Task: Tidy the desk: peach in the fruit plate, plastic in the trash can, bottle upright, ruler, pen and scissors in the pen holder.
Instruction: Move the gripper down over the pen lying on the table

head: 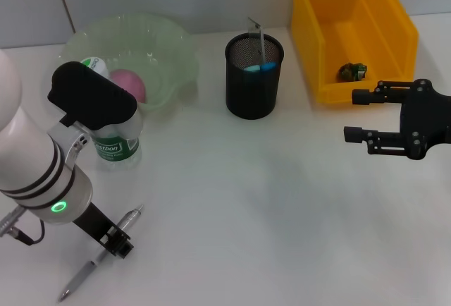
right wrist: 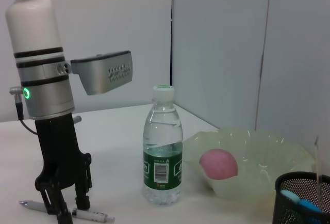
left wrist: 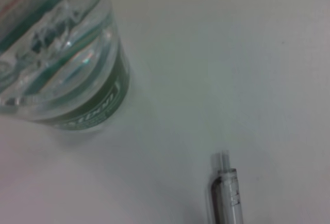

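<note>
The pen [head: 106, 249] lies on the white desk near the front left. My left gripper [head: 114, 241] is down over its middle, open, with a finger [right wrist: 82, 199] on each side of the pen [right wrist: 95, 216]. The water bottle [head: 116, 144] stands upright just behind it and shows close up as the bottle [left wrist: 62, 64] beside the pen [left wrist: 227, 195]. A pink peach [head: 128, 84] rests in the pale green fruit plate [head: 169, 45]. The black mesh pen holder [head: 254, 80] holds a ruler [head: 259, 34] and blue-handled scissors [head: 261, 67]. My right gripper [head: 358, 115] hovers open at the right.
A yellow trash can [head: 331, 31] stands at the back right with a small dark green piece of plastic [head: 352, 72] inside. The left arm's white forearm [head: 35, 165] leans over the desk's front left corner.
</note>
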You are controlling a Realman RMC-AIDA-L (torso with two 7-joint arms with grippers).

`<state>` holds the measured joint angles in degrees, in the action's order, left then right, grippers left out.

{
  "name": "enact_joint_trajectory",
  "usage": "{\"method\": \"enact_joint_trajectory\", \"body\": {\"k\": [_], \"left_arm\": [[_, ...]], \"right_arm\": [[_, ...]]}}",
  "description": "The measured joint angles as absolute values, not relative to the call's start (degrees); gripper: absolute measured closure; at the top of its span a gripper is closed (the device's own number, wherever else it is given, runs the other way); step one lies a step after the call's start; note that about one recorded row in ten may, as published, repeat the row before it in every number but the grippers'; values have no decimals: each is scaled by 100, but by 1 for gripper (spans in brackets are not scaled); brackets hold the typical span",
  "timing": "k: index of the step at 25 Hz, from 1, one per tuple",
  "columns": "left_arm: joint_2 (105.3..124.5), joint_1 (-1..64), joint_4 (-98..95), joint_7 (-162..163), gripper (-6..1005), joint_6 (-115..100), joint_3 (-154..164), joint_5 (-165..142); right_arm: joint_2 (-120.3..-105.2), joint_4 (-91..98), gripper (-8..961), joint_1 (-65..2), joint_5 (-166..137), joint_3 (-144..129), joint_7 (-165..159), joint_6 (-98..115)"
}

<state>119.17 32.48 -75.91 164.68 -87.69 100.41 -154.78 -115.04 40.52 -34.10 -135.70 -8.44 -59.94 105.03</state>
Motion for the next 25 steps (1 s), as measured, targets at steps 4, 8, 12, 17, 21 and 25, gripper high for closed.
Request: {"method": "enact_joint_trajectory", "body": {"k": [4, 8, 12, 17, 21, 25], "left_arm": [[11916, 3302, -7503, 16458, 545, -8767, 10001, -15466], [11918, 3367, -7430, 16422, 640, -8730, 10008, -15442], [11918, 3387, -7399, 16391, 735, -8726, 10001, -15434], [11918, 3387, -7535, 16410, 817, -8757, 10001, -15377], [11917, 3373, -7717, 16418, 832, -8751, 10017, -15231], [11918, 3319, -8034, 16444, 833, -8717, 10039, -15169]], "right_arm": [[-11504, 4052, 279, -3410, -13568, -844, -5994, 10525], [-11504, 4053, 278, -3418, -13562, -844, -5994, 10530], [-11504, 4060, 278, -3419, -13518, -844, -5994, 10541], [-11507, 4069, 277, -3415, -13491, -840, -5994, 10551], [-11510, 4075, 277, -3406, -13427, -803, -6008, 10527], [-11510, 4080, 276, -3291, -13094, -767, -6082, 10432]]}}
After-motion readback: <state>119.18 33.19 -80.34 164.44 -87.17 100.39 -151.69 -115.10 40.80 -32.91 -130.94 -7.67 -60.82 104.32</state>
